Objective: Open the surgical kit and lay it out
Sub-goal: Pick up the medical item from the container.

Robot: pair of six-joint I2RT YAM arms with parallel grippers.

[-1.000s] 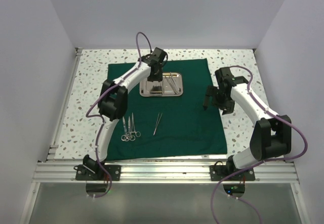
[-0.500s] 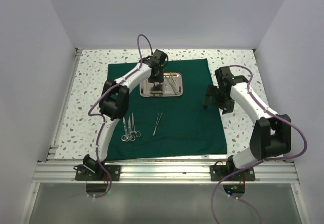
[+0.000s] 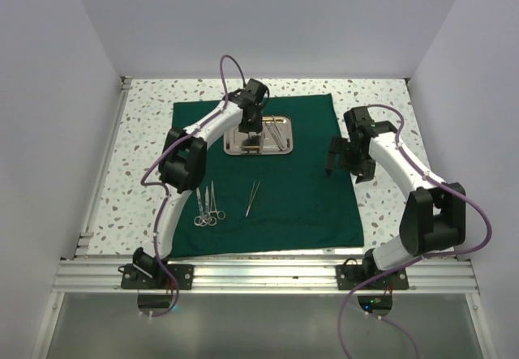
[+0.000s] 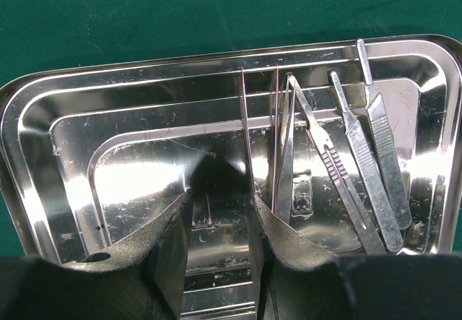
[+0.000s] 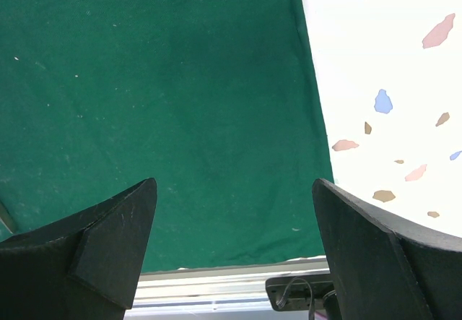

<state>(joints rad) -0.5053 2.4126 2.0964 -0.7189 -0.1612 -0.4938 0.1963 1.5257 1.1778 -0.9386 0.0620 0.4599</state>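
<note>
Green cloth (image 3: 300,197) lies flat mid-table with the steel tray (image 3: 280,150) at its 12 o'clock. Your left gripper (image 4: 220,219) points down into the tray, fingers slightly apart with bare tray between them. The wrist and top views show the instruments (image 4: 372,168) at the tray's 3 o'clock. Scissors (image 3: 207,209) lie at the cloth's 8 o'clock. Your right gripper (image 5: 234,219) hangs spread wide over the cloth's 3 o'clock edge.

The left gripper (image 4: 221,193) sank a touch lower and rightward into the steel tray (image 4: 137,154) (mostly in the first half-second), its fingertips seemingly nearer the tray's floor.
</note>
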